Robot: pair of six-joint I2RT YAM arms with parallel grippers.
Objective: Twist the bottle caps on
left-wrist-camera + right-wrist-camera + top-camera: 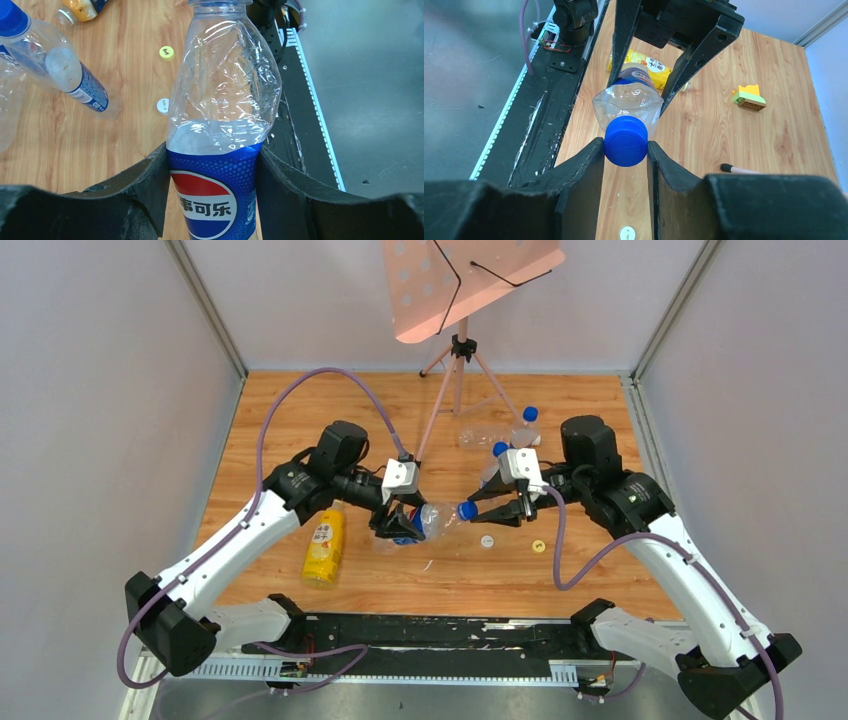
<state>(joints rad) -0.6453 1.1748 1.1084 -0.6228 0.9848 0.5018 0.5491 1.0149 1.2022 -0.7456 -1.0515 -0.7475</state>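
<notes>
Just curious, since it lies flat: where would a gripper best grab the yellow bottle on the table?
The yellow bottle lies on its side, so probably come down from above and close across its labelled middle, one finger on each long side.

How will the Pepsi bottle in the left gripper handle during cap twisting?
Likely light: the Pepsi bottle looks empty. Its creased thin wall will probably buckle under squeeze. The glossy label may slip in the left gripper as the right gripper turns the blue cap.
</notes>
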